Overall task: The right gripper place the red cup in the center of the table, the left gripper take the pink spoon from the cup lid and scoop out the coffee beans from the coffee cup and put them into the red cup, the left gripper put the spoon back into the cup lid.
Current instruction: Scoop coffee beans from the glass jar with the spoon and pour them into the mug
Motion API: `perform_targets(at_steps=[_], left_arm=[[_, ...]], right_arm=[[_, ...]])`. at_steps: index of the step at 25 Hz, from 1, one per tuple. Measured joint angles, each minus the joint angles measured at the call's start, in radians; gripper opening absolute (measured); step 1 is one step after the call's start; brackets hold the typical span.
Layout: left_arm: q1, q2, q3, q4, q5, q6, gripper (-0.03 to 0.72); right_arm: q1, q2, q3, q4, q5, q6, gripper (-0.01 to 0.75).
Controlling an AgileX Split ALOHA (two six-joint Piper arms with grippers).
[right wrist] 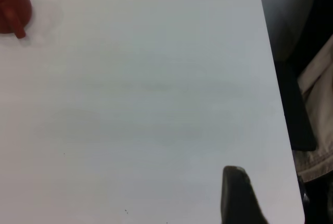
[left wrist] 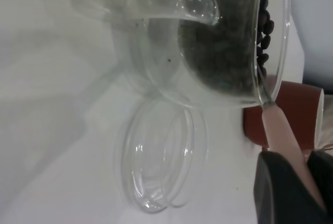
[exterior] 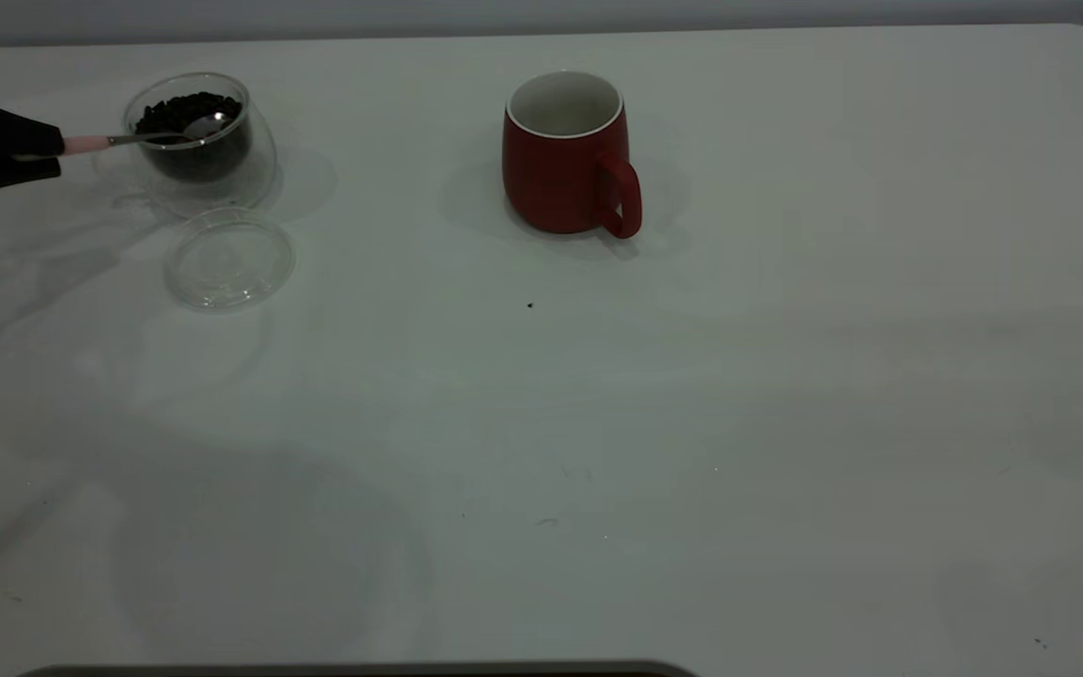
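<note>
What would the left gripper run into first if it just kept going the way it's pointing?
Probably the coffee cup. The left gripper holds the pink spoon aimed at it, bowl already over the coffee beans. The red cup stands farther along that line, though depth is unclear.

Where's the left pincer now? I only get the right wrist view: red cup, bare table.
Observer: At the table's left side, the left pincer is shut on the pink spoon by its handle.
Operator: Spoon bowl?
Observer: On top of the coffee beans inside the coffee cup.
Operator: Right pincer idles near a table edge here. Lid?
Observer: The cup lid lies empty on the table, beside the coffee cup on the exterior camera's side.
</note>
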Motion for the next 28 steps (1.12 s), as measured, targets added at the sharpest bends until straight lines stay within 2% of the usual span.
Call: perform_targets(at_steps=[13,28], left_arm=[[0.0,0.0,0.0,0.009,0.025,-0.085,0.129],[0.005,0.0,0.0,-0.045,0.042,-0.088,0.129]], right_arm=[[0.0,0.0,0.0,0.0,0.0,0.0,0.438],[0.0,0.0,0.0,0.0,0.0,0.0,0.438]])
